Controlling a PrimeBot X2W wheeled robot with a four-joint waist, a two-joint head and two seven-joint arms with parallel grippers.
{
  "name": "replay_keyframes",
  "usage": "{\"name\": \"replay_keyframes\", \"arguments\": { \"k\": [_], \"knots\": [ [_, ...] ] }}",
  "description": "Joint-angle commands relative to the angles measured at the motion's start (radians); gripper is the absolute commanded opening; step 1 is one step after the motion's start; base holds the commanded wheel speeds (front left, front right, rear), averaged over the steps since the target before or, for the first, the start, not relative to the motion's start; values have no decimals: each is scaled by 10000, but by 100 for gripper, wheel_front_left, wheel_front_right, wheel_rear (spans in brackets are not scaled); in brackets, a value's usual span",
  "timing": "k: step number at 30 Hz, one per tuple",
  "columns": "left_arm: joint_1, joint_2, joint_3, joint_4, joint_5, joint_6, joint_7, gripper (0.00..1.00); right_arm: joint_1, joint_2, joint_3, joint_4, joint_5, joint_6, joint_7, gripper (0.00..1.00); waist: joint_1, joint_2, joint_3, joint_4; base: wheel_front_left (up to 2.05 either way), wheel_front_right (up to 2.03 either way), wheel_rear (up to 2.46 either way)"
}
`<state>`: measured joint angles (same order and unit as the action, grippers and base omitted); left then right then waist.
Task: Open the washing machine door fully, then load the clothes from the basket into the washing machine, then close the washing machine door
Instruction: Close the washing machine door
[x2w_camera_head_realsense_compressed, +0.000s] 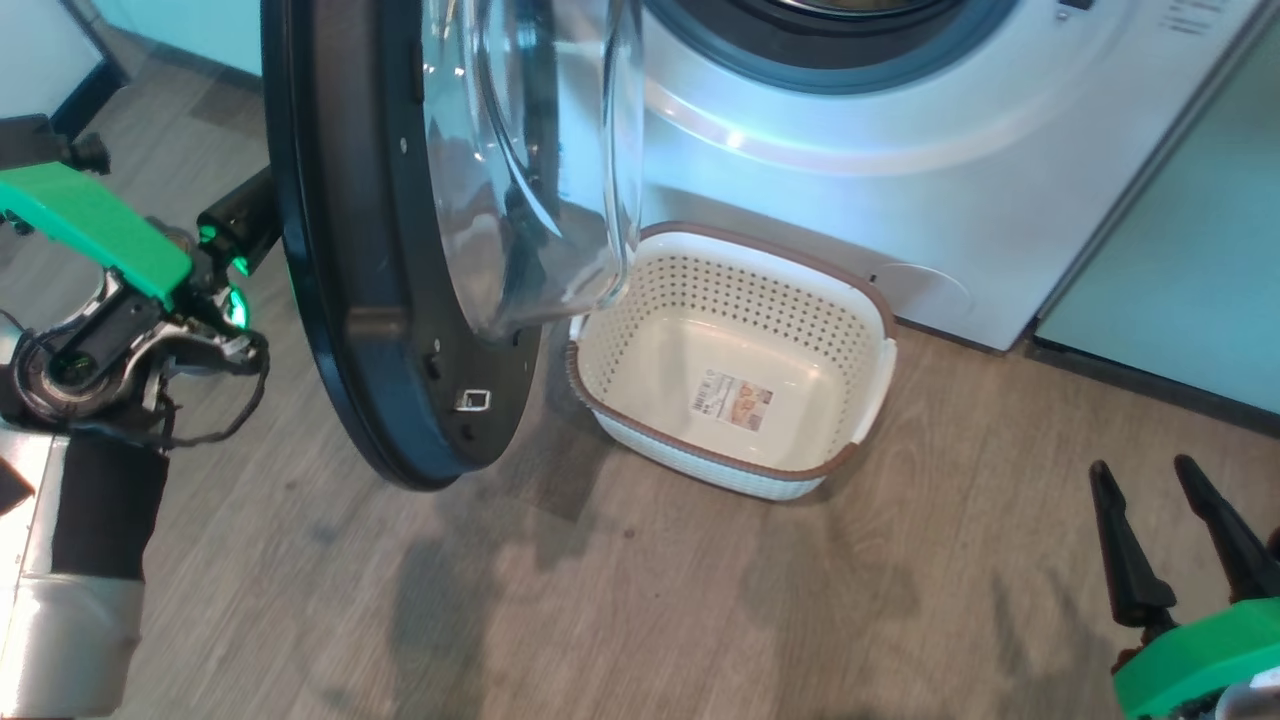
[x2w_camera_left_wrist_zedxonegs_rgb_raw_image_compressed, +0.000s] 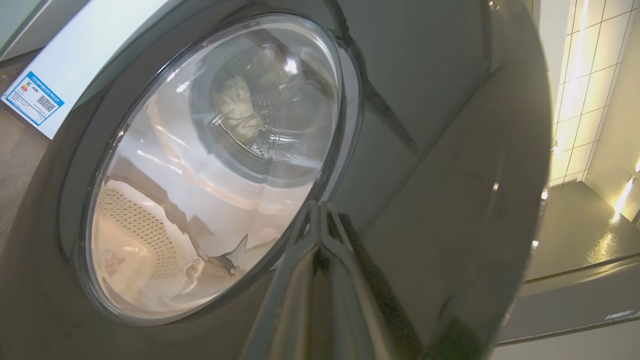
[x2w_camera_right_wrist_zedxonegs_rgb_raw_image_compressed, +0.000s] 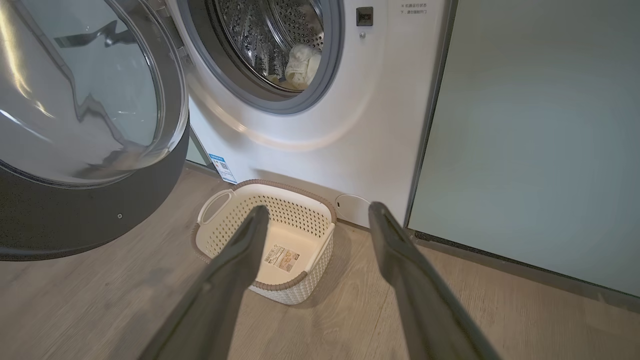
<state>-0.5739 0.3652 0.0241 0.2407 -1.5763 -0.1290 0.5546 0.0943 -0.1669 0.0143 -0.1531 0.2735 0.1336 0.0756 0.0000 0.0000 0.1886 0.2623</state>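
The left gripper (x2w_camera_left_wrist_zedxonegs_rgb_raw_image_compressed: 320, 207) is seen with its two fingers pressed together and nothing between them. Their tips are pointed at the dark outer face of the washing machine door (x2w_camera_left_wrist_zedxonegs_rgb_raw_image_compressed: 425, 150), just beside the rim of its glass bowl (x2w_camera_left_wrist_zedxonegs_rgb_raw_image_compressed: 200, 175); whether contact is made cannot be told. The door is swung out from the washing machine (x2w_camera_right_wrist_zedxonegs_rgb_raw_image_compressed: 310, 145) and is seen edge-on in the head view, between the left arm and the basket (x2w_camera_head_realsense_compressed: 760, 245). The right gripper (x2w_camera_right_wrist_zedxonegs_rgb_raw_image_compressed: 318, 210) is held with its fingers wide apart and nothing gripped. Beyond and between those fingertips the basket is set on the wooden floor (x2w_camera_right_wrist_zedxonegs_rgb_raw_image_compressed: 100, 300), just in front of the machine, with the label (x2w_camera_right_wrist_zedxonegs_rgb_raw_image_compressed: 282, 257) on its bottom uncovered. The clothes (x2w_camera_right_wrist_zedxonegs_rgb_raw_image_compressed: 300, 65) are found in the steel drum (x2w_camera_right_wrist_zedxonegs_rgb_raw_image_compressed: 250, 30), well beyond the right fingers and above their tips, as a pale bundle behind the grey gasket (x2w_camera_right_wrist_zedxonegs_rgb_raw_image_compressed: 280, 100). To the right of the right fingers a pale green cabinet (x2w_camera_right_wrist_zedxonegs_rgb_raw_image_compressed: 540, 125) is seen.
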Motion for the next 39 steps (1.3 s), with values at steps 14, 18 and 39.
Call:
{"name": "replay_keyframes", "arguments": {
  "k": [14,18,39],
  "knots": [
    [-615,251,123,-603,-122,12,341,0,-539,119,257,18,111,-29,-449,100,0,0,85,-1171,0,0,0],
    [-748,192,54,-646,-80,60,343,0,-632,195,275,112,130,-29,-575,100,0,0,151,-1495,0,0,0],
    [-1570,-91,-45,-178,269,100,-69,0,-1157,378,467,730,268,-29,-1149,100,0,0,487,-3048,0,0,0]
  ]
}}
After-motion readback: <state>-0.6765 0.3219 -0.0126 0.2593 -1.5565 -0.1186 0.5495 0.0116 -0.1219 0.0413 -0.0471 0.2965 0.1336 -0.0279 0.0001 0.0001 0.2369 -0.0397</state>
